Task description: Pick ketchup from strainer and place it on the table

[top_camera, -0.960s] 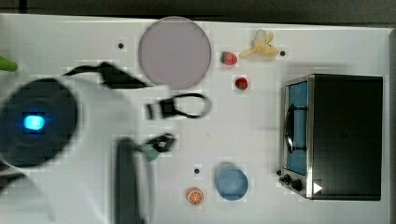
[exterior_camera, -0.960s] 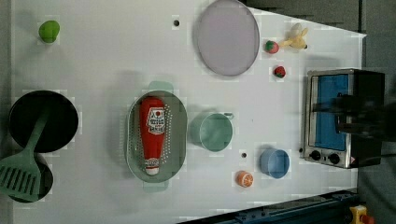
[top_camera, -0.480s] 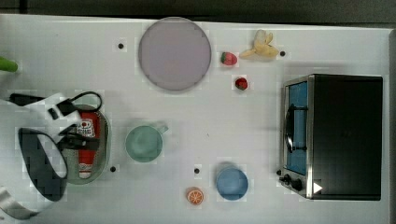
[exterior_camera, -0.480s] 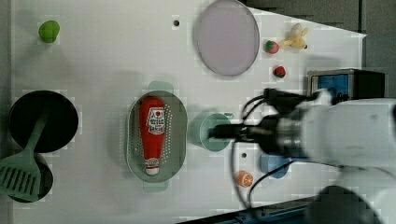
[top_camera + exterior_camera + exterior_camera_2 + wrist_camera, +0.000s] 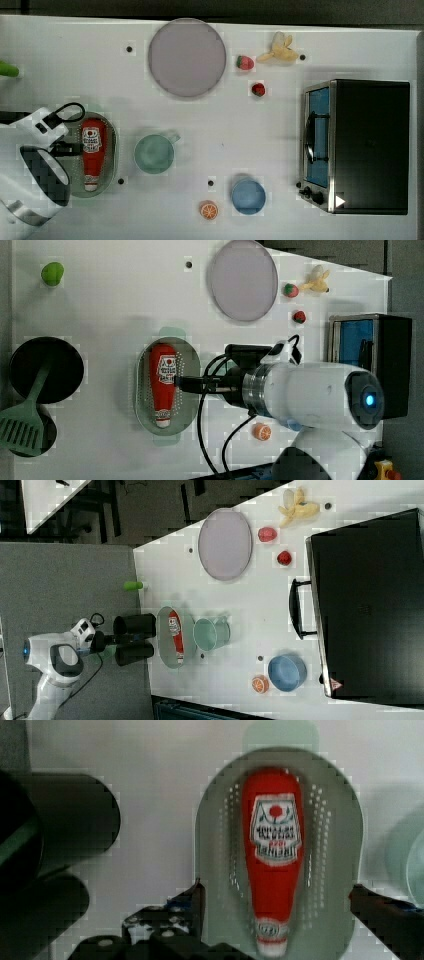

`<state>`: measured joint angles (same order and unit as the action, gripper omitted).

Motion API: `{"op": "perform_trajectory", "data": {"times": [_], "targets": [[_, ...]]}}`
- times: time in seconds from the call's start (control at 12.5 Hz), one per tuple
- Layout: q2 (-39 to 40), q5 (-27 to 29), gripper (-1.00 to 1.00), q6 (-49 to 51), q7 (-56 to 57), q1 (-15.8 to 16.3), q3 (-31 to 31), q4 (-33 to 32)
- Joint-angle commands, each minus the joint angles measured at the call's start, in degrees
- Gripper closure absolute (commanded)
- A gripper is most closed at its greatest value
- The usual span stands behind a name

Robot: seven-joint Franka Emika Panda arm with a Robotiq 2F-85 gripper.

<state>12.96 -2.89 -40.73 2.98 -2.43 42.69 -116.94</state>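
Observation:
The red ketchup (image 5: pixel 93 152) bottle lies flat in the pale green strainer (image 5: pixel 111 167), which stands on the white table (image 5: pixel 225 125) near the top view's left. Its white cap points to the top view's bottom edge. In the left view my gripper (image 5: pixel 186 384) hangs over the strainer (image 5: pixel 191 395), just right of the ketchup (image 5: pixel 164 385). The wrist view looks straight down: my gripper (image 5: pixel 275 900) is open, one fingertip (image 5: pixel 196 896) at each side of the ketchup (image 5: pixel 272 845), above the strainer (image 5: pixel 340 845). It touches neither.
A green cup (image 5: pixel 154 154) stands just right of the strainer in the top view. Farther off are a lilac plate (image 5: pixel 186 57), blue bowl (image 5: pixel 248 196), orange slice (image 5: pixel 209 210), two strawberries (image 5: pixel 245 62), banana (image 5: pixel 280 50) and toaster oven (image 5: pixel 360 145). A black pan (image 5: pixel 45 370) and spatula (image 5: pixel 22 427) lie beyond the strainer.
The arm has swung across the table until its gripper hangs over the strainer. The fingers have stayed open. The ketchup and strainer have not moved.

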Motion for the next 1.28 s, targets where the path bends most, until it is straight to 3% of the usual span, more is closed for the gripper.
{"op": "perform_trajectory", "data": {"times": [0.08,0.4,0.96,1.04,1.28], "targets": [[3.7,-2.8,-1.0,-7.7,-3.6,0.3,-0.7,-4.7],[11.1,-3.3,-1.0,-20.4,-3.6,0.4,-1.0,-9.0],[21.1,-4.1,-1.0,-27.9,-3.6,3.4,-4.8,-8.6],[21.7,-5.0,-0.92,-28.5,-3.6,4.2,-5.9,-8.6],[22.1,-6.6,-0.21,-30.7,-3.6,6.3,-7.9,-8.6]]}}
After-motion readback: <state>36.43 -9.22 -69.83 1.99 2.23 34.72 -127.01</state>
